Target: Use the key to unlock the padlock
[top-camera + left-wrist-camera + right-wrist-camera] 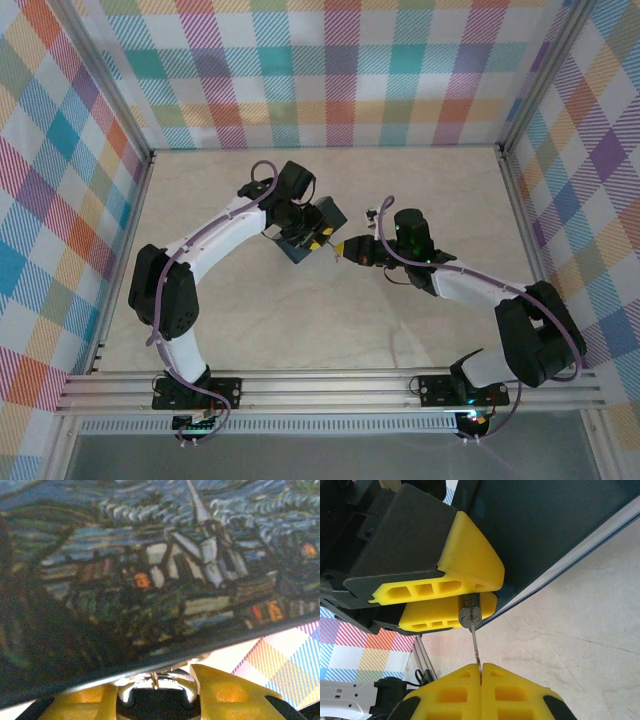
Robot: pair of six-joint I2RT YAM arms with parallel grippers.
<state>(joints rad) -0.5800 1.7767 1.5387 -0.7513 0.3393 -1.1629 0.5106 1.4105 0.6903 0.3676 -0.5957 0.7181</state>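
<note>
2 grippers are seen close together over the table, near its middle. The padlock is clamped between the yellow fingers of the left gripper, just beside the dark blue tin. The thin key is pinched by the fully closed right gripper, and the padlock's lower end is touched by its tip.

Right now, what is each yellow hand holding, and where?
The right gripper pinches the key by its back end; the left gripper clamps the padlock by its body.
</note>
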